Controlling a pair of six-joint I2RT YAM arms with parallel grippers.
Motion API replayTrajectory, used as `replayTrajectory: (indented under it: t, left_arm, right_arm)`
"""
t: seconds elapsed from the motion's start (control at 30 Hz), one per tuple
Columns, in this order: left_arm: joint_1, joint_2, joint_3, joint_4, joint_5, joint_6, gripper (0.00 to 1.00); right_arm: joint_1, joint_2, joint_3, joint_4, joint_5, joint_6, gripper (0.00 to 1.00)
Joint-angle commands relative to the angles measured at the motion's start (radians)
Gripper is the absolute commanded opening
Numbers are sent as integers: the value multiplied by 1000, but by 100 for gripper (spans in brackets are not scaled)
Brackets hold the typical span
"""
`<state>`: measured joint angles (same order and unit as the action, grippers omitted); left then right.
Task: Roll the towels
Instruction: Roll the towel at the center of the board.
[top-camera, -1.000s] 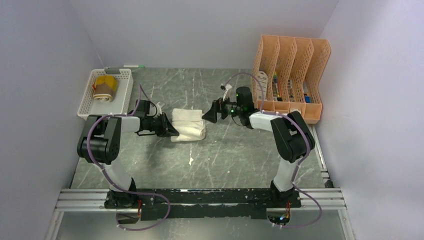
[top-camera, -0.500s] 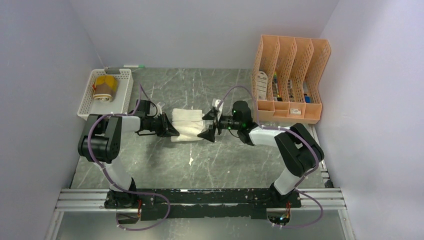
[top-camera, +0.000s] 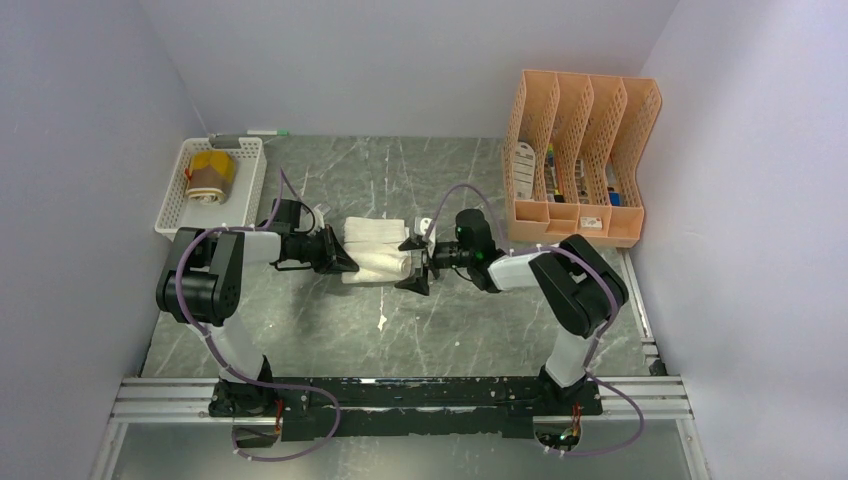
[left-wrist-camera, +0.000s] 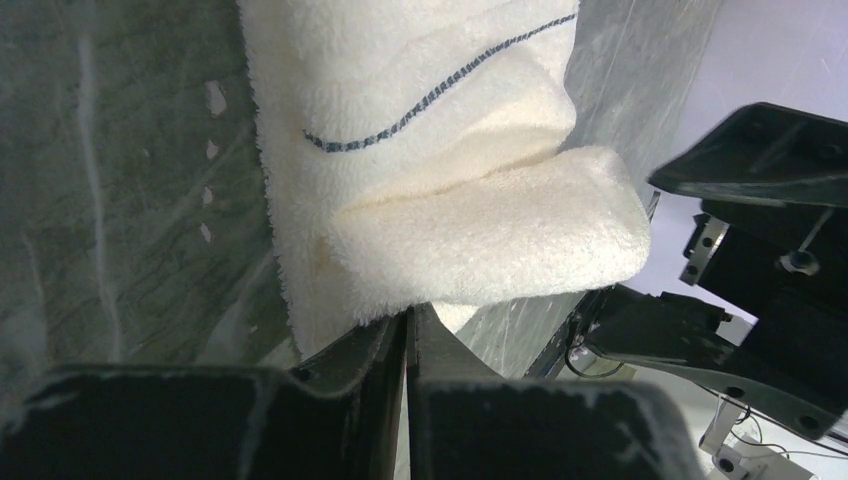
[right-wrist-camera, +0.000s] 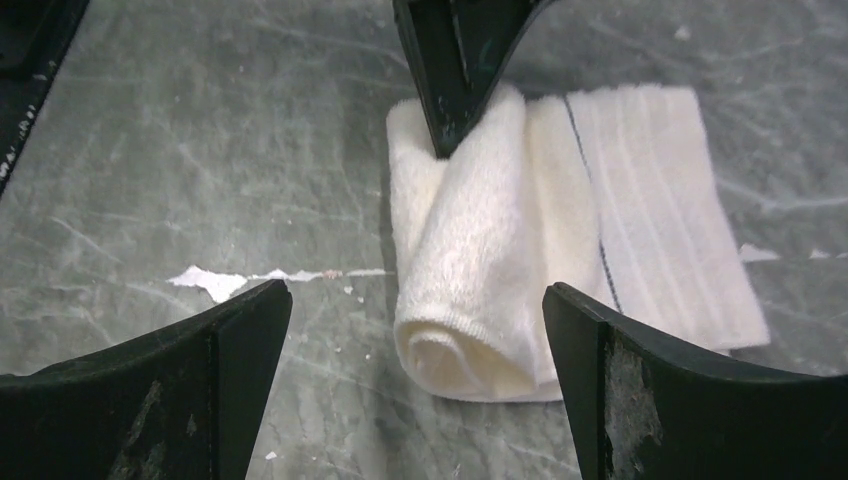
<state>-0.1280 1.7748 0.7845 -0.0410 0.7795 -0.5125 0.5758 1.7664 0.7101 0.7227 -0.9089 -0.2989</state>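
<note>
My left gripper (top-camera: 350, 265) pinched one end of the half-rolled cream towel (top-camera: 378, 250) on the table (top-camera: 450, 320). My right gripper (top-camera: 412, 264) stood wide apart at the other end. The yellow towel (top-camera: 210, 175) lay in the basket (top-camera: 240, 210).

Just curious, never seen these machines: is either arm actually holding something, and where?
The left tool pinches the white towel at one end of its rolled part. The right tool stands open at the other end, gripping nothing.
</note>
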Motion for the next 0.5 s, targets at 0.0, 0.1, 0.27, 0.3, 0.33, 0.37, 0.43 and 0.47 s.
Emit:
replayTrajectory:
  t: [0.0,0.1,0.27,0.3,0.33,0.37,0.43,0.47]
  left_arm:
    - [-7,29,1,-34,-39,32,16]
    - [-7,31,2,-33,-37,32,16]
    - [-7,34,2,-33,-37,32,16]
    - [-7,34,1,-33,-38,32,16]
    - [-7,34,1,-33,-39,32,16]
    - [-7,34,1,-34,-39,32,16]
    - [-7,34,2,-37,-40,33,16]
    - [-7,32,1,-37,-40,34,16]
  right_arm:
    - [7,47,31,-31,39,-22,100]
    - [8,69,32,-35,71,-12,100]
    - [9,85,32,-26,115,7,100]
    - [9,90,33,-24,116,10,100]
    - [9,94,33,-19,119,12,100]
    - [9,96,32,-11,120,19,100]
    - [10,98,29,4,121,31,98]
    - [10,101,30,6,116,34,96]
